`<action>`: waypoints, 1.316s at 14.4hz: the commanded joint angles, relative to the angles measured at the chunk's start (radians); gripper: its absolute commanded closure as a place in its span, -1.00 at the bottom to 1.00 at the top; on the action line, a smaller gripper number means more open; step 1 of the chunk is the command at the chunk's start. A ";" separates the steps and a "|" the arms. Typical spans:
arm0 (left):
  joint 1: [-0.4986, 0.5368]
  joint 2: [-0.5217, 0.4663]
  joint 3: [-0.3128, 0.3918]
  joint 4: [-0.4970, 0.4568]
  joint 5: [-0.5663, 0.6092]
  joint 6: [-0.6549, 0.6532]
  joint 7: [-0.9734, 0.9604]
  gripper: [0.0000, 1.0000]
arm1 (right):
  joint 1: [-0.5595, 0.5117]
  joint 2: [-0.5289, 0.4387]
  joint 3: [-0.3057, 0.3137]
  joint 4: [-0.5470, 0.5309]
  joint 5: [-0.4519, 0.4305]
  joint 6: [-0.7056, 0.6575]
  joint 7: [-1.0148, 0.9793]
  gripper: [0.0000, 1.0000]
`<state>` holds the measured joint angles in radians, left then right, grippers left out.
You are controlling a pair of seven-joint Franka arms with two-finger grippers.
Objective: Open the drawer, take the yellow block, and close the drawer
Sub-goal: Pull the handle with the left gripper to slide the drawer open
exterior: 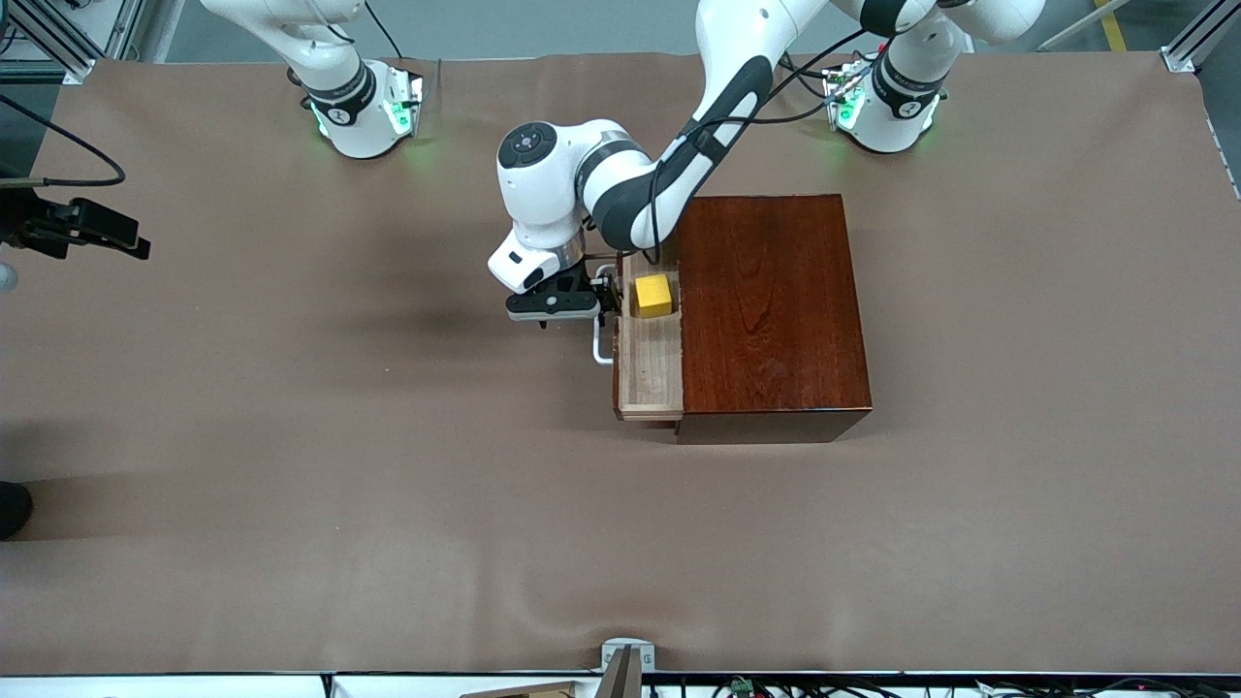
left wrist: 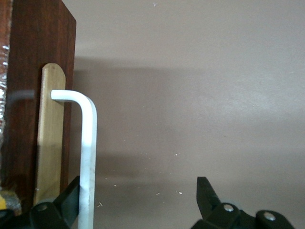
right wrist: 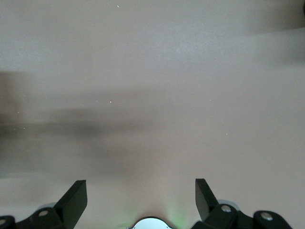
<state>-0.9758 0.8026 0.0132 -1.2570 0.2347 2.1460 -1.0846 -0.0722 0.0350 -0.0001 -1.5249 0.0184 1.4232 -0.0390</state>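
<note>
Front view, as I log it: drawer (exterior: 651, 368) pulled partly out of the box (exterior: 771, 310), yellow block (exterior: 653, 296) inside it, toward 12 o'clock. Left gripper (exterior: 607, 299) at the white handle (exterior: 603, 344), fingers spread wide, one apparently touching the bar, nothing clamped. Right gripper (right wrist: 138, 198) waits, fingers wide apart, empty.

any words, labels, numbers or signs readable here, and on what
None can be read.
The box, the drawer and the yellow block are plain.
Small round marks on each arm's base joint are too small to read.
The left claw, open at the white handle, shows no label.
</note>
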 commanded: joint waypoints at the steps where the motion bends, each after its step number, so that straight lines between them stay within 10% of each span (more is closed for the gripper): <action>1: -0.011 0.043 -0.039 0.083 -0.058 0.046 0.005 -1.00 | -0.009 0.010 0.011 0.022 -0.006 -0.017 -0.009 -1.00; 19: 0.020 -0.040 -0.018 0.062 -0.041 0.029 -0.003 -1.00 | 0.024 0.010 0.019 0.017 -0.002 -0.044 0.195 -1.00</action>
<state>-0.9673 0.8065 -0.0028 -1.2085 0.1999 2.2390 -1.0939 -0.0678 0.0373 0.0104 -1.5249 0.0185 1.3962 0.0953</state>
